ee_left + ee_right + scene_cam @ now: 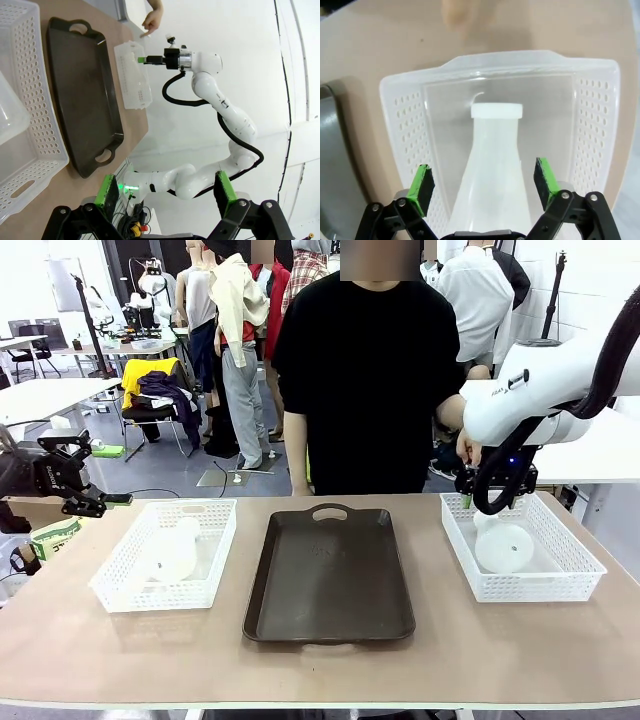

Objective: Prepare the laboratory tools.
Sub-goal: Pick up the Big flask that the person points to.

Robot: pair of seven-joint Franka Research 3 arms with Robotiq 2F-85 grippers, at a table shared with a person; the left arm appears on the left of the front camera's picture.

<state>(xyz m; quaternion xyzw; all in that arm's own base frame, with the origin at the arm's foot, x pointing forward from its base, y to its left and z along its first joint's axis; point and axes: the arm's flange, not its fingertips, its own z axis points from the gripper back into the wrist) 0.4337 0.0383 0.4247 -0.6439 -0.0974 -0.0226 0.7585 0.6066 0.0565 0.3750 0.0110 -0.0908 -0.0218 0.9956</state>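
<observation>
One frosted-white flask (500,546) lies on its side in the right white basket (575,585). My right gripper (470,498) hangs open over that basket's back left part. In the right wrist view the flask (495,150) points its neck away from me, and the gripper (484,182) straddles its body from above with both green pads (422,184) apart from it. A second flask (175,550) lies in the left basket (115,590). My left gripper (105,502) stands open off the table's left edge, with nothing between its fingers (107,192).
A dark brown tray (330,575) lies between the baskets, bare. A person stands at the far side, one hand (467,445) held just above the right basket's back left corner, close to my right gripper. The front strip of the table is free.
</observation>
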